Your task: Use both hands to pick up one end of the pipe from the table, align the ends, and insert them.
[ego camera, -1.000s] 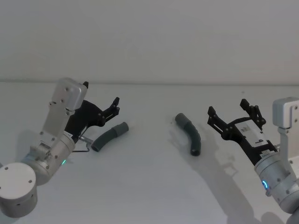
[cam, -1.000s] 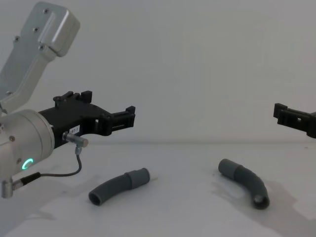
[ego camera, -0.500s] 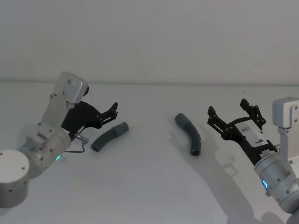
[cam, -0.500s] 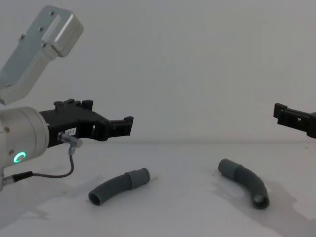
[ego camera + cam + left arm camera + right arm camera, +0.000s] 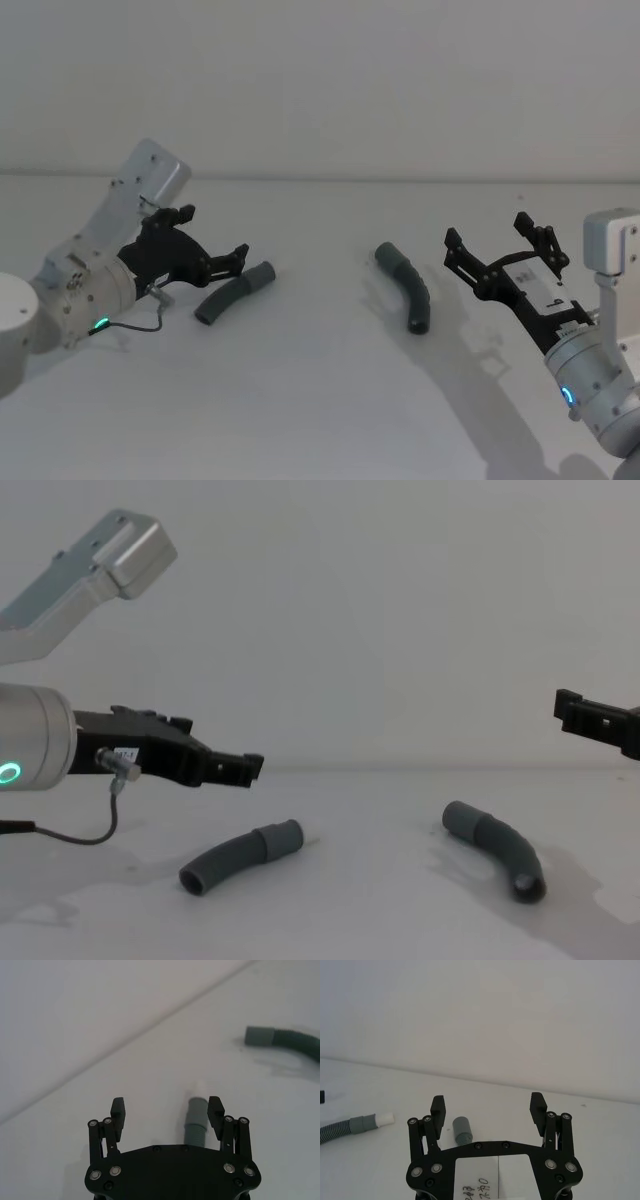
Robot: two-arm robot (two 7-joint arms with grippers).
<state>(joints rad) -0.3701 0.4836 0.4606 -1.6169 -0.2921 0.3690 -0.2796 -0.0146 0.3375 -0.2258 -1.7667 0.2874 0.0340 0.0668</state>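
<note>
Left gripper (image 5: 167, 1106): fingers spread wide, nothing held, hanging low over the table (image 5: 320, 400) above the left pipe piece (image 5: 232, 292), not touching it. From its wrist, that piece's grey collar (image 5: 196, 1108) and white tip (image 5: 199, 1087) line up inside the gap, closer to one finger. Piece lies flat, left of centre, collar end pointing far-right. Right pipe piece (image 5: 407, 285) lies flat right of centre, well apart from the first, collar at its far-left end. Right gripper (image 5: 486, 228): fingers spread, empty, raised to the right of that piece.
</note>
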